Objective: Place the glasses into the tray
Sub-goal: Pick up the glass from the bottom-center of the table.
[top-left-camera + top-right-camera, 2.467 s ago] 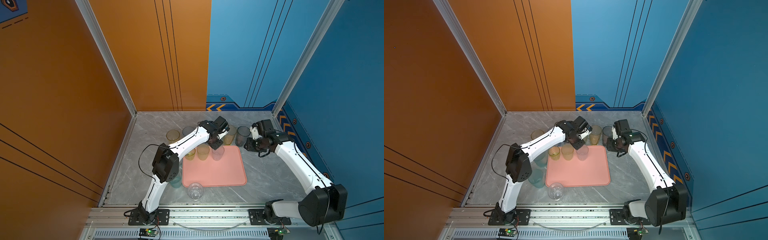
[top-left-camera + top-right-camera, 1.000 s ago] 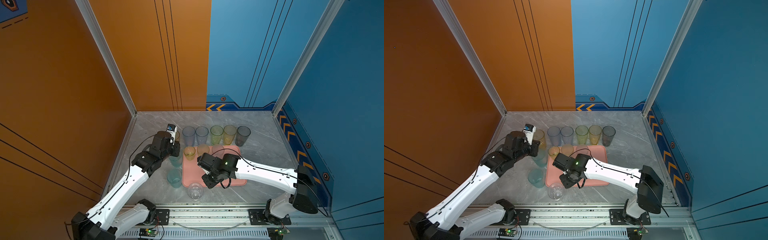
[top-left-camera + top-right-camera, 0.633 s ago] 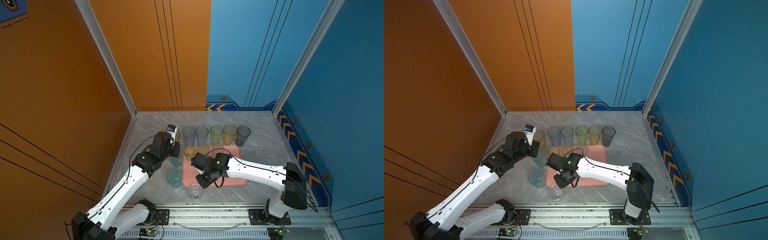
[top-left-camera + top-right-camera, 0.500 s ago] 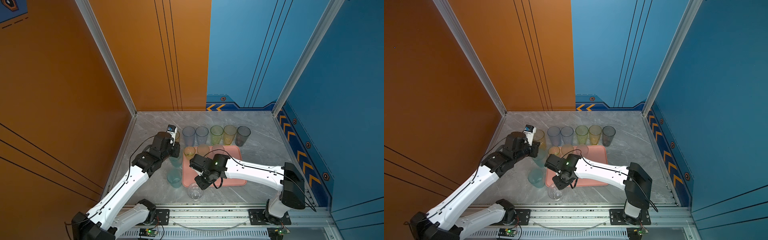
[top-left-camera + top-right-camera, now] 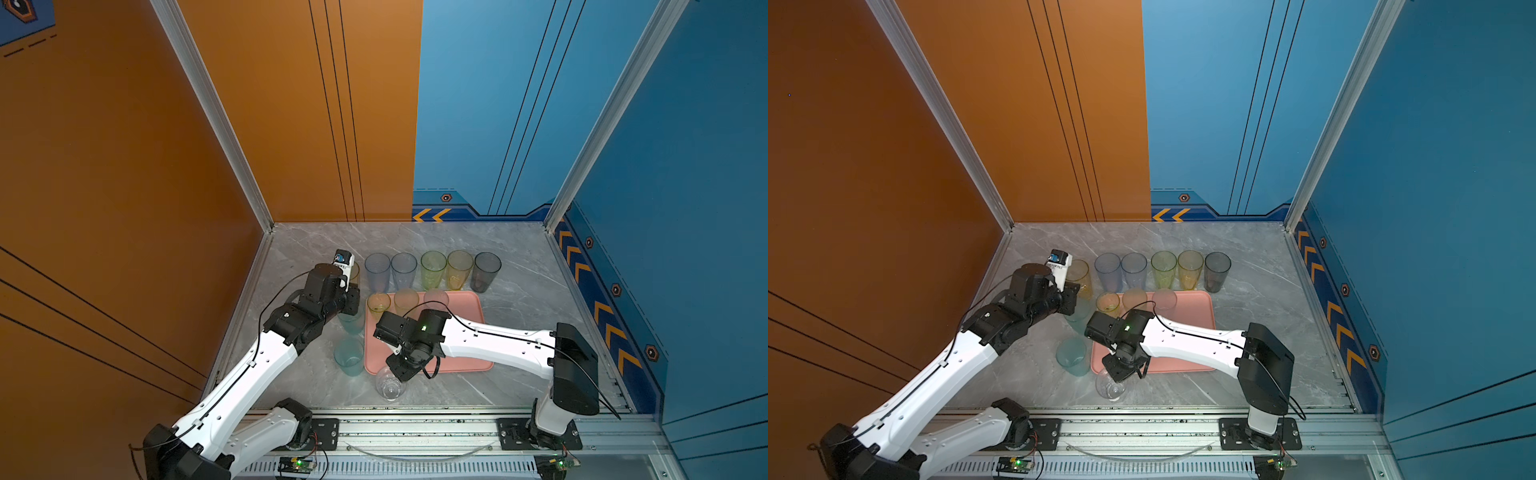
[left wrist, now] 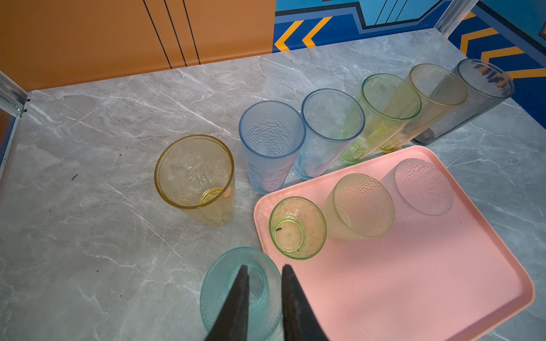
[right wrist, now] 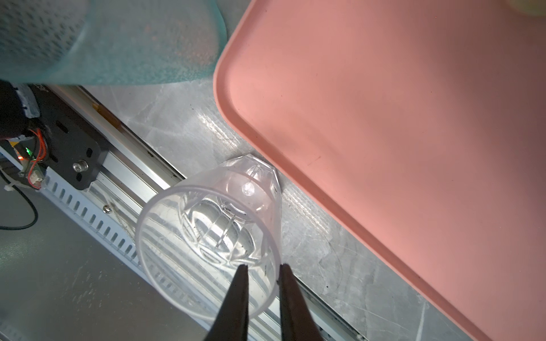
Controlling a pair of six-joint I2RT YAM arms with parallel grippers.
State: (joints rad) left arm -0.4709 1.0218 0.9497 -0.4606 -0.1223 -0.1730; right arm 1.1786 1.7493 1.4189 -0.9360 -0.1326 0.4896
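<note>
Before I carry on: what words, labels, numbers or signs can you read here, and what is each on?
No word or number can be read.
Orange chevrons on the blue back-wall strip: arrow marks, no text.
Hexagon emblem on that strip: no text.
Blue sticker on the left wrist camera: too small to read.
Lettering on the black mount, right wrist view: blurred and cut off.
</note>
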